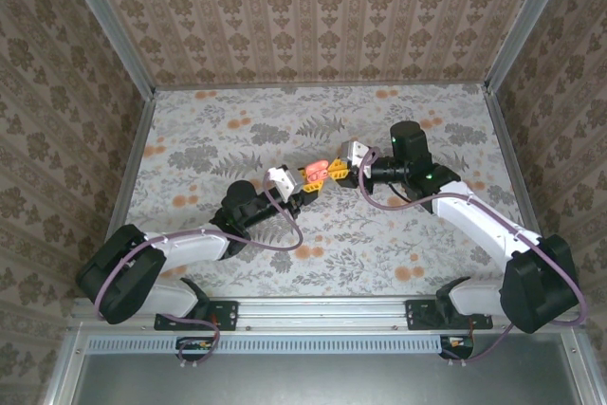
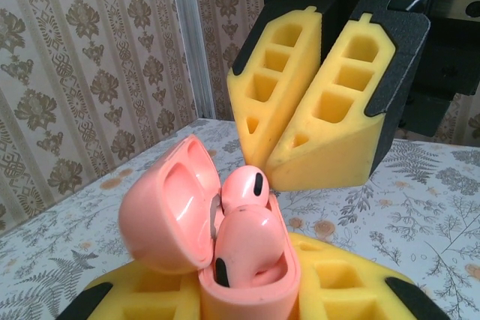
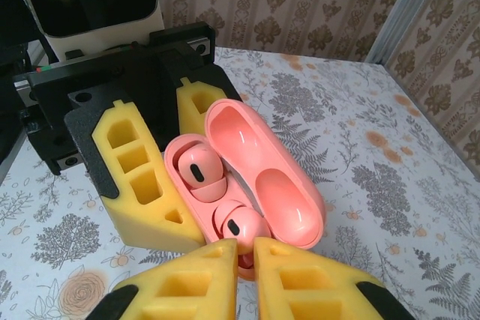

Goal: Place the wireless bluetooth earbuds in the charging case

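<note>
The pink charging case [image 2: 247, 297] stands with its lid [image 3: 285, 185] swung open, and my left gripper [image 2: 247, 290] is shut on its body between yellow foam fingers [image 3: 142, 177]. Both wireless bluetooth earbuds sit in the case's wells. One earbud [image 3: 196, 170] lies deep in the well nearer the left arm. The other earbud [image 3: 241, 226] rides a little higher, right under the tips of my right gripper [image 3: 246, 252]. That gripper is shut, its foam tips nearly together and resting against this earbud's top. In the top view the left gripper [image 1: 308, 180] and the right gripper [image 1: 341, 173] meet at the case [image 1: 318, 171].
The floral tabletop [image 1: 379, 234] spreads all round the two grippers. Metal rails [image 1: 137, 139] and patterned walls [image 1: 313, 16] close off the left, right and back sides.
</note>
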Robot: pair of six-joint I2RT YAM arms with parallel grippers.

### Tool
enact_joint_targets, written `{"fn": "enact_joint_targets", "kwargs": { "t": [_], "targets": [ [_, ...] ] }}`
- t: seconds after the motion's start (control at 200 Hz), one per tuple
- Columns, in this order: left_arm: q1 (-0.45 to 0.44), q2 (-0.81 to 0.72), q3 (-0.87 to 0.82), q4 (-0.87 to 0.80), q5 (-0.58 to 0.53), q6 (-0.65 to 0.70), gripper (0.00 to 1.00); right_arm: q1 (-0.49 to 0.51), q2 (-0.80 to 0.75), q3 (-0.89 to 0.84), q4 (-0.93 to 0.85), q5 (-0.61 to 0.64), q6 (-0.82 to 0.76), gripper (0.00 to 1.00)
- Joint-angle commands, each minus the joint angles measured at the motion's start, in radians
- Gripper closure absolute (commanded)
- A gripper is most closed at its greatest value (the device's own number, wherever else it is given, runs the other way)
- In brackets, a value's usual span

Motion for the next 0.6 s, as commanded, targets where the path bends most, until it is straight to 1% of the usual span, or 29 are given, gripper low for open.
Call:
{"fn": "enact_joint_targets", "kwargs": {
  "t": [0.0, 0.29, 0.43, 0.505, 0.595],
  "targets": [
    [0.0, -0.029, 0.008, 0.015, 0.016, 0.02, 0.88, 0.012, -0.002, 0.024, -0.026, -0.02, -0.027, 0.86],
    [-0.001, -0.027, 0.003, 0.011, 0.012, 0.018, 0.88, 0.01, -0.052, -0.007, -0.01, 0.017, -0.018, 0.83],
    [-0.001, -0.025, -0.001, 0.016, 0.01, 0.009, 0.88, 0.006, -0.089, -0.036, 0.03, 0.039, 0.003, 0.81],
    [-0.001, -0.024, -0.001, 0.017, 0.008, 0.006, 0.88, -0.001, -0.112, -0.052, 0.049, 0.05, 0.019, 0.79],
    [0.0, -0.024, -0.001, 0.015, 0.003, 0.004, 0.88, -0.012, -0.136, -0.073, 0.081, 0.063, 0.061, 0.74]
  ]
}}
